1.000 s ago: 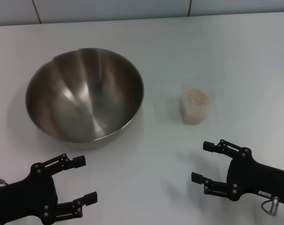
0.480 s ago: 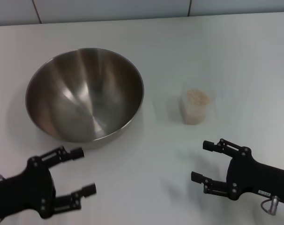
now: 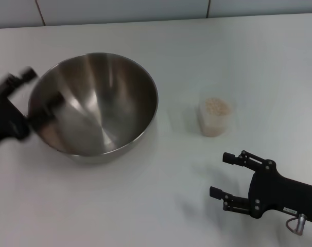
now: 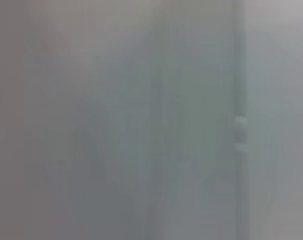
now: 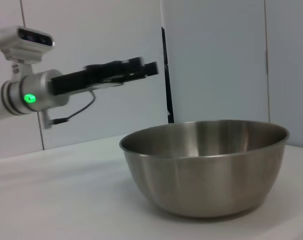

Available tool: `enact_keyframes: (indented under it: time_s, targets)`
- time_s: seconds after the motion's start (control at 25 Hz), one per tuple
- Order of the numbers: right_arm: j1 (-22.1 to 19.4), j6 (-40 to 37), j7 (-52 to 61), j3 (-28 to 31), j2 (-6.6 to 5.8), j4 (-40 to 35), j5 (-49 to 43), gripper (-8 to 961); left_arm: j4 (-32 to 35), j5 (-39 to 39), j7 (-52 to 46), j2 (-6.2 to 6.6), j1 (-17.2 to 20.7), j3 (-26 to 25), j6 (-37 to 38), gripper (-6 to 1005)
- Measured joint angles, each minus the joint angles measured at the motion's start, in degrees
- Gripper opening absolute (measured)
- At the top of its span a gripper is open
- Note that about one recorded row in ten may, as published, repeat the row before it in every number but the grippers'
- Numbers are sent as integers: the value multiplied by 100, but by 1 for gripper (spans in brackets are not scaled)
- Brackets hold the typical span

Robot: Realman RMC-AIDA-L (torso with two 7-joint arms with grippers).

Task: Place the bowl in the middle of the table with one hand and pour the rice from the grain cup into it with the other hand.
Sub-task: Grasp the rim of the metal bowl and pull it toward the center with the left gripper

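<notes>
at the bowl's left rim the left gripper hovers fingers apart; right gripper spread too.

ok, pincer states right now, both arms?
Left pincer: open, empty, raised beside the bowl rim.
Right pincer: open, empty, near the grain cup.

Two black grippers, one raised at far left, one low at near right.
Left gripper blurred, lifted high at the left side, two fingers spread apart, pointing forward and to the right; seen also from the right wrist view on a grey wrist with green light. Right gripper low near the front edge, fingers apart, pointing left, holding nothing.
</notes>
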Motion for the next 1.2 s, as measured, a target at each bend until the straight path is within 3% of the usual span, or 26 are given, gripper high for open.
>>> enact_keyframes:
  time_s: [0.12, 0.28, 0.32, 0.48, 0.84, 0.96, 1.12, 1.16, 1.2]
  targets:
    - [0, -4, 0, 7, 6, 3, 3, 827, -110, -376, 2, 1, -112, -323, -521, 840]
    - [12, -8, -3, 11, 6, 3, 11, 827, -128, -489, 2, 0, -145, -390, -669, 841]
    - [15, -8, -3, 12, 5, 3, 11, 827, -171, -770, 3, -4, -320, -493, -1294, 841]
    - [35, -16, -4, 14, 4, 3, 11, 827, -184, -766, 31, -11, -530, -464, -1883, 841]
    - [86, -17, -8, 15, 4, 3, 11, 827, -270, -736, 64, -14, -572, -352, -1986, 841]
    - [93, -11, -8, 21, 4, 3, 11, 827, 98, -738, -487, -7, -596, 435, -2313, 841]
    - [97, -8, -7, 23, 4, 2, 11, 827, 981, -683, -1975, 0, -542, 1554, -2971, 841]
    - [98, -8, -7, 23, 5, 3, 11, 826, 981, -683, -1975, 0, -542, 1554, -2971, 841]
    - [97, -8, -7, 24, 4, 3, 11, 826, 1257, -663, -2398, 9, -488, 1890, -3141, 841]
